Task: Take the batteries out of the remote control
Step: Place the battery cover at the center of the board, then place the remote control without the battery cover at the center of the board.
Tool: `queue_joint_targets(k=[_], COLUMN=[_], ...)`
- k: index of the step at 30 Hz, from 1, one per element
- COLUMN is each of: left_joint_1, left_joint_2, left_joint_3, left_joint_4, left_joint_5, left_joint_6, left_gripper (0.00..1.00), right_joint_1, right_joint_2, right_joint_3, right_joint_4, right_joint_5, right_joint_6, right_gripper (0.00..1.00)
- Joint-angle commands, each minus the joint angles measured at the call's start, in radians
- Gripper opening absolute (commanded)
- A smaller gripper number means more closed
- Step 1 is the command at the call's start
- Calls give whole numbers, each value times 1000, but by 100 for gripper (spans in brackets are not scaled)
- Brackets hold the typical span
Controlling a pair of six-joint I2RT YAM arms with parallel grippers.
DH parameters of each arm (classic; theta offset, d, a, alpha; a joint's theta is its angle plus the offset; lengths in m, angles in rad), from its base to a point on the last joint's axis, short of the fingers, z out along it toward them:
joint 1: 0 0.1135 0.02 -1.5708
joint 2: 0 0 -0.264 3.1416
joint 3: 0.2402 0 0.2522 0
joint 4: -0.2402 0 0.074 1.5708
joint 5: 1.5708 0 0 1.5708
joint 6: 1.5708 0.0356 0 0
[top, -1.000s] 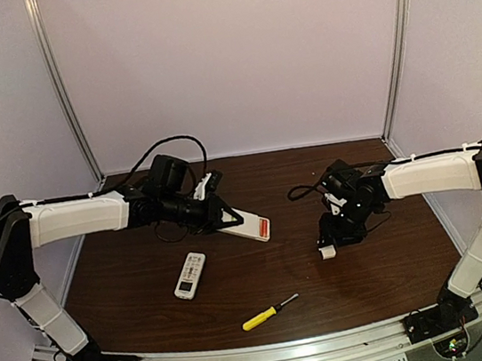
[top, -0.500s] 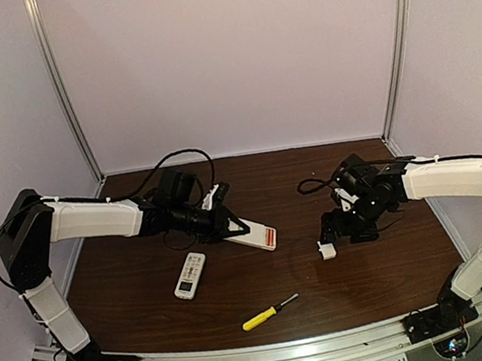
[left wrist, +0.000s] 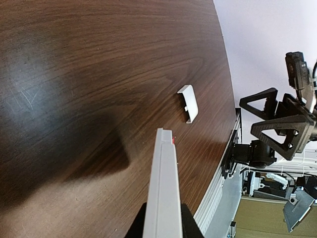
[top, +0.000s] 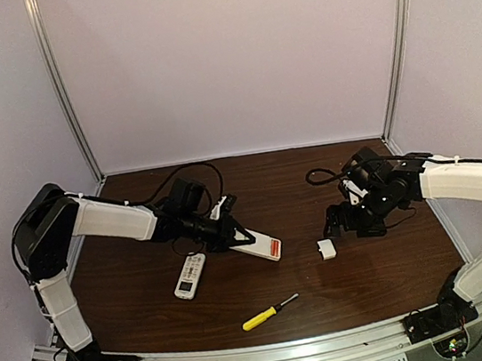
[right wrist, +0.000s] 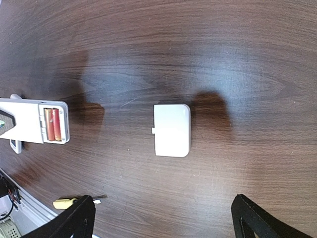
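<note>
My left gripper [top: 233, 234] is shut on the near end of a long white remote [top: 257, 245], whose far end lies at or just above the table. The remote's open compartment shows orange-red batteries [top: 270, 249]. In the left wrist view the remote [left wrist: 162, 193] is edge-on between the jaws. In the right wrist view two batteries [right wrist: 52, 124] lie side by side in the remote [right wrist: 27, 120]. My right gripper [top: 337, 223] is open and empty. It hovers just right of a small white cover [top: 326, 249] that lies flat on the table [right wrist: 172, 130].
A second, shorter white remote [top: 190, 276] lies on the table left of centre. A yellow-handled screwdriver [top: 268, 312] lies near the front edge. The cover also shows in the left wrist view [left wrist: 188, 102]. Purple walls close in the back and sides.
My left arm has lowered and carried the remote forward and to the right. My right gripper has drawn back to the right, away from the cover, which now lies alone on the table.
</note>
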Motion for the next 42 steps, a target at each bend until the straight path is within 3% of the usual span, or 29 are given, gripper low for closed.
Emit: queue_joint_targets(k=[1,13,20,30,36,42], left_joint_1=[1,1,0,0,0,-6], left_joint_2=[23,33,23,-13,-83,-133], left_joint_3=[10,-46,-72,-56,-63,-35], left_joint_4=[14,-13,-35,-134,-192,-308], left_joint_5=[28,-3,-27,-93,-141,-194], left_joint_6=[32,34,21,47,88,167], left_gripper=[0,16,38,62,97,97], right_joint_1=[-4,-3,-3,-3,-3,-1], right_joint_2=[-32,-63,-89,-98,-132,-167], right_joint_3=[-17,-63,-101,-96,-117,-149], right_joint_4=[-9,12,12,5,-3,8], right_joint_5=[42,28,23,25,32,30], right_joint_6=[-10,1,2,-3,11,40], right_gripper=[97,97,97,97,98,98])
